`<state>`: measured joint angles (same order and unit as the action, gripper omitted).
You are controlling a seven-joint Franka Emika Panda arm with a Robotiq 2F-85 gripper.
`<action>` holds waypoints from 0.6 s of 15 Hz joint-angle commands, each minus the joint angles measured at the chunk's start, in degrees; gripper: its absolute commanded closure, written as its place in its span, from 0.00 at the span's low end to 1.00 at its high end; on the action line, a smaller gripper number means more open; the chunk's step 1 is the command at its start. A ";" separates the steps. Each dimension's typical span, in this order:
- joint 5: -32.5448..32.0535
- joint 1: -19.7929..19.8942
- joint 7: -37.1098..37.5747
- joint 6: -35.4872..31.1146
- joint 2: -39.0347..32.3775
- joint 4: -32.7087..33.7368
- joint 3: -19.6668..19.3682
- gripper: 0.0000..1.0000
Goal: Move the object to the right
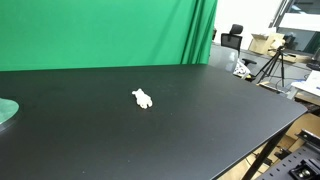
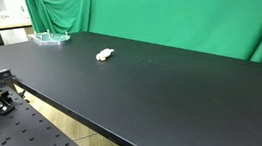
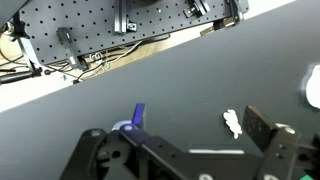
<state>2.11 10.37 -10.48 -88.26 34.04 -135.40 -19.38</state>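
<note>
Gripper [image 3: 172, 130] fingers fill the bottom of the wrist view, spread wide and holding nothing. Between them, near the right one, the object [image 3: 232, 122] lies loose on the black table [image 3: 180, 80], apart from both fingers. Nothing looks done yet: approach, grasp and the rightward carry all remain.

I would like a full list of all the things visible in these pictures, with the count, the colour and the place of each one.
lump: one, white-cream, lying alone near the middle of the table.
disc: one, pale green, on the table, well apart from the lump.
table: one, black, fills most of both exterior views.
curtain: one, green, hanging behind the table.
perforated board: one, grey, beyond the table's long edge.
tripod: one, dark, in the room past the table's end.
gripper: one, black, open, above the table; the lump lies near one finger, untouched.
</note>
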 commanded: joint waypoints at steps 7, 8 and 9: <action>-4.77 0.20 -0.77 -11.64 1.26 -6.61 5.20 0.00; -5.40 -0.37 -0.43 -15.06 0.74 -8.83 6.54 0.00; -5.73 -0.74 -0.10 -16.15 0.12 -10.04 7.59 0.00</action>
<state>0.55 9.39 -11.20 -95.97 32.31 -140.12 -15.72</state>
